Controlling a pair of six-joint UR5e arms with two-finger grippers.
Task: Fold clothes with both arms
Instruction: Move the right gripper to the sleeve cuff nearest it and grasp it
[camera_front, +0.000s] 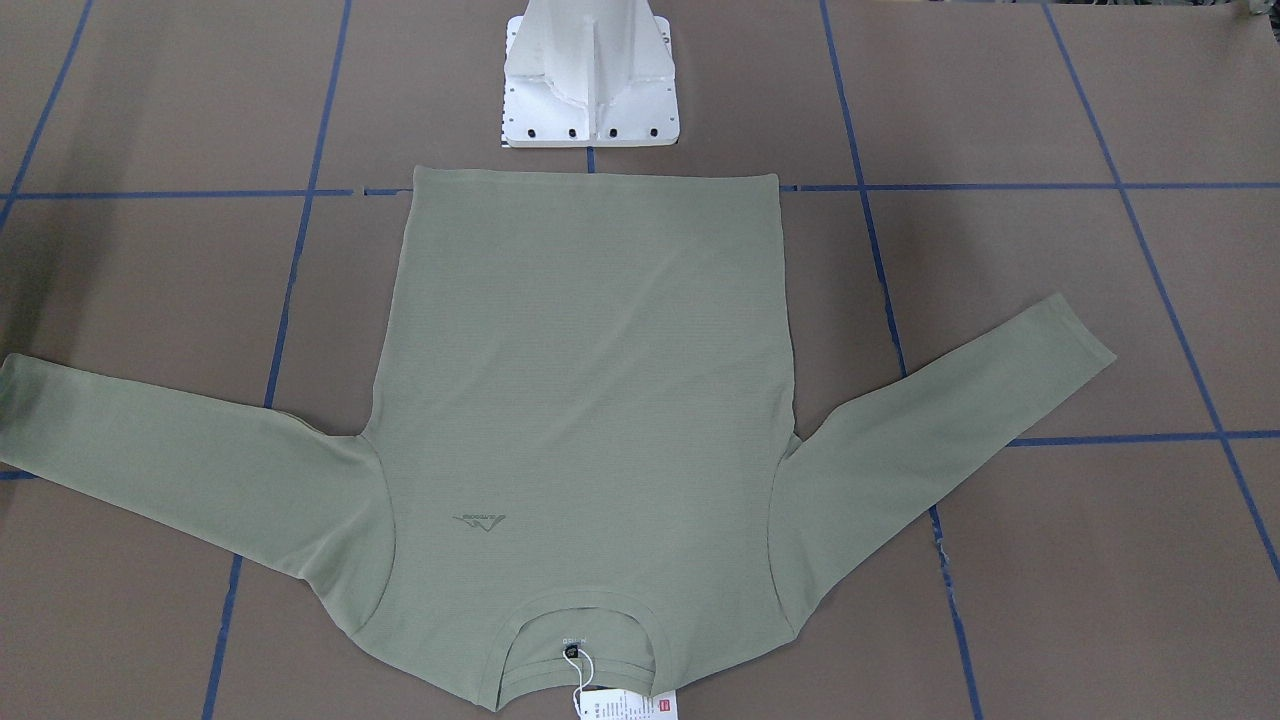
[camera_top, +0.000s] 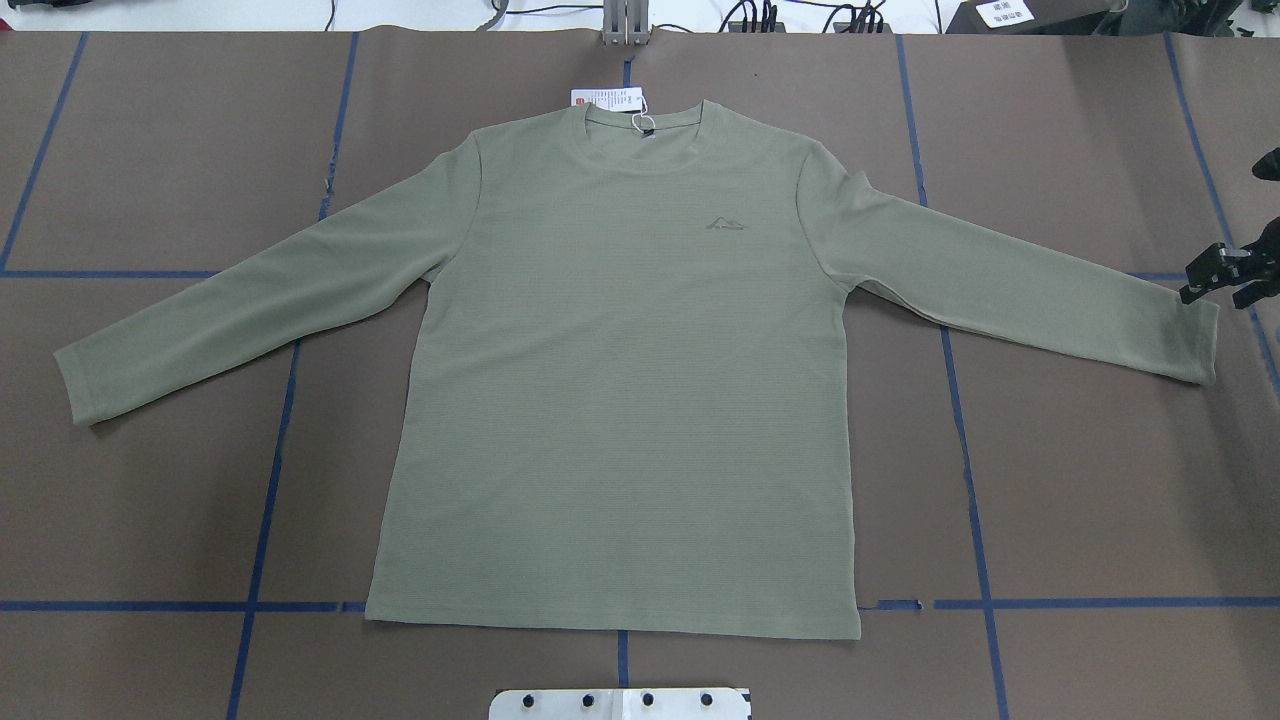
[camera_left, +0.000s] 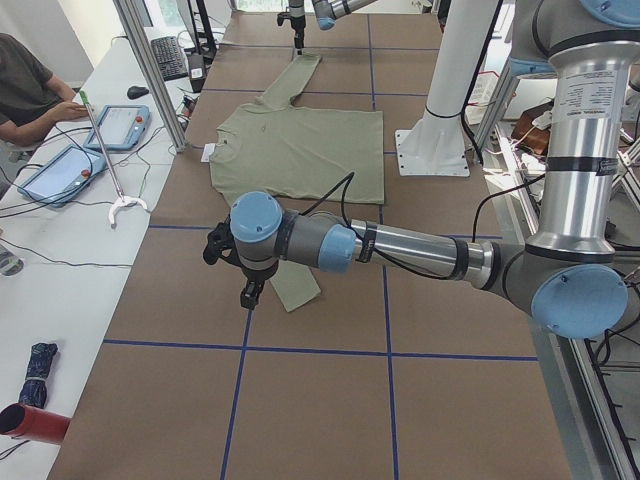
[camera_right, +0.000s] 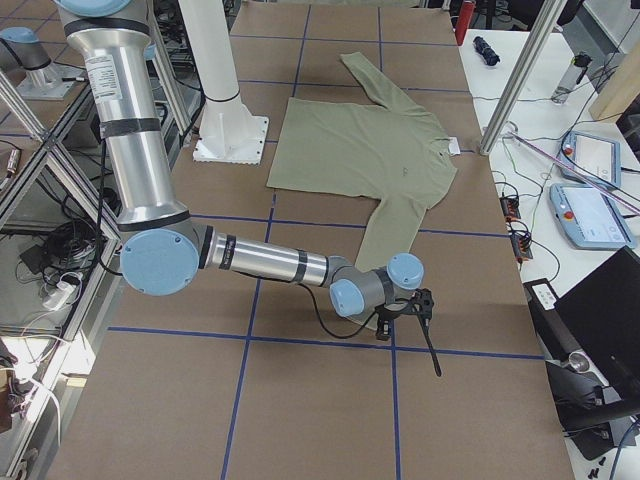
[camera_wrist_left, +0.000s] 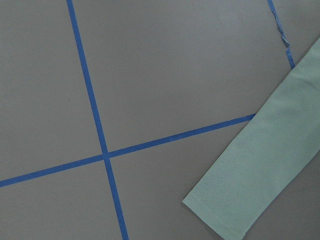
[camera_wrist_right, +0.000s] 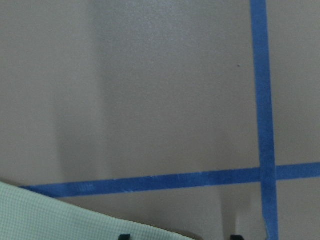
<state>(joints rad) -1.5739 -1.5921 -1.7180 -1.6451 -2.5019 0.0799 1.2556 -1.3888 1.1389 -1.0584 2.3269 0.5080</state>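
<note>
The sage long-sleeved shirt (camera_top: 620, 380) lies flat, sleeves out, on the brown blue-taped table (camera_top: 150, 150); right gripper (camera_top: 1218, 280) spread, left gripper (camera_left: 248, 288) impossible to judge.

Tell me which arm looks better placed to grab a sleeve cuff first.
Right, probably. The right gripper hangs open just beside its sleeve cuff, fingertips at the sleeve edge in its wrist view. The left gripper is near the other cuff too, but its wrist view shows no fingers by the cloth.
</note>
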